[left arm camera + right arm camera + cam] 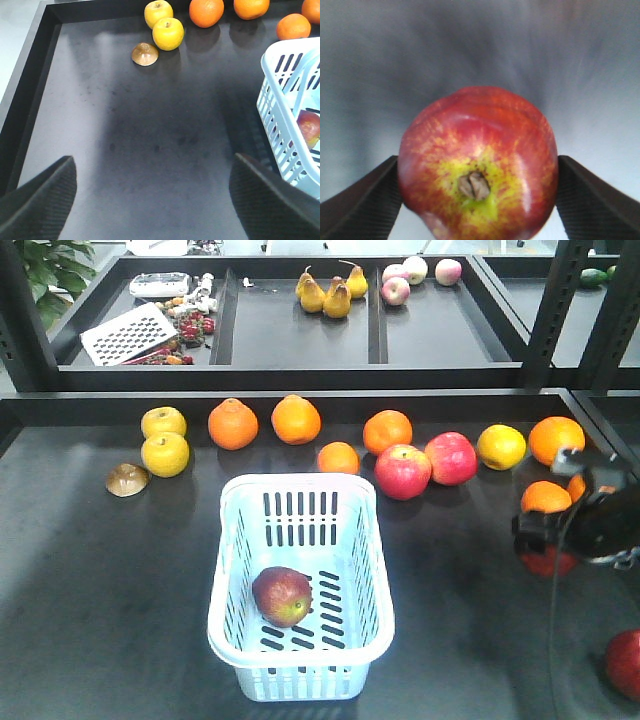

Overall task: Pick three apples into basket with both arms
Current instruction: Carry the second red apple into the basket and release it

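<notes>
Apple (477, 162) between the right gripper (479, 200) fingers

1 dark red apple, yellow-green around its brown calyx, fills the frame; 2 black fingers (362, 202) flank it.

My right gripper (479, 200) is clamped on an apple (477, 162), one finger pressed to each side of it. That arm (590, 520) reaches in from the right edge. My left gripper (152, 200) hangs with fingers spread wide, holding nothing.

Dark matte tray-like bench (110, 620) with raised black rim, backed by a second black shelf (300, 335) split into compartments, flanked by perforated black uprights (545, 310), evenly lit from above.
</notes>
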Motion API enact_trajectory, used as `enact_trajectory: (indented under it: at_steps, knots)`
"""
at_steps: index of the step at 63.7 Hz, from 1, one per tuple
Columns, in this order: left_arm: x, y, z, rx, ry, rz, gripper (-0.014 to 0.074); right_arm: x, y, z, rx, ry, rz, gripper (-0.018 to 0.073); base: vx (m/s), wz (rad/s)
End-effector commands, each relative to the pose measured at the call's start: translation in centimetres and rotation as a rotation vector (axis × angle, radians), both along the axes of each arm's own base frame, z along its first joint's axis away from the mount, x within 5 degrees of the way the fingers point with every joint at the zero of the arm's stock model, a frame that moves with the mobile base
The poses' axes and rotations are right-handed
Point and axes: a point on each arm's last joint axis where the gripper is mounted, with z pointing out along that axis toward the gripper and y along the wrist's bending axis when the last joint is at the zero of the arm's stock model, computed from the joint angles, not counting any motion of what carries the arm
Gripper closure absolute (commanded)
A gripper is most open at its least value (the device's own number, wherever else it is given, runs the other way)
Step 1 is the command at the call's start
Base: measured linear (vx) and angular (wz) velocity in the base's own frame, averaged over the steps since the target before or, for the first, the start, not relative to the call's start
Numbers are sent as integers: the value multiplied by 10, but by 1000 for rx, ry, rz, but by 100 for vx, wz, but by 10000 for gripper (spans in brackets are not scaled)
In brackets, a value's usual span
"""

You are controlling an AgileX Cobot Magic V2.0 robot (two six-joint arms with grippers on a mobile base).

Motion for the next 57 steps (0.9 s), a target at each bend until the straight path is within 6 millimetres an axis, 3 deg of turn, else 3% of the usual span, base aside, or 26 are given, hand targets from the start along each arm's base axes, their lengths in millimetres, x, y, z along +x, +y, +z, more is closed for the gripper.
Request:
enact_trajectory:
  at_steps: [1, 10, 21, 27, 42, 57]
  knots:
    - [2, 0, 11, -5, -79, -5, 10, -10, 2, 57, 5, -128, 5, 370, 0, 0]
    - [2, 0, 11, -5, -79, -5, 10, -39, 19, 92, 43, -180, 63, 369, 0, 0]
    - [2, 0, 11, -5, -79, -5, 10, -79, 69, 116, 81, -279, 240, 365, 0, 0]
    - [2, 0, 11, -5, -79, -5, 10, -93, 97, 120, 95, -325, 343, 366, 0, 0]
    - [2, 0, 11, -5, -79, -5, 10, -105, 161, 127, 164, -454, 496, 361, 0, 0]
    - [2, 0, 11, -5, -79, -5, 10, -105, 217, 110, 185, -553, 565, 284, 0, 0]
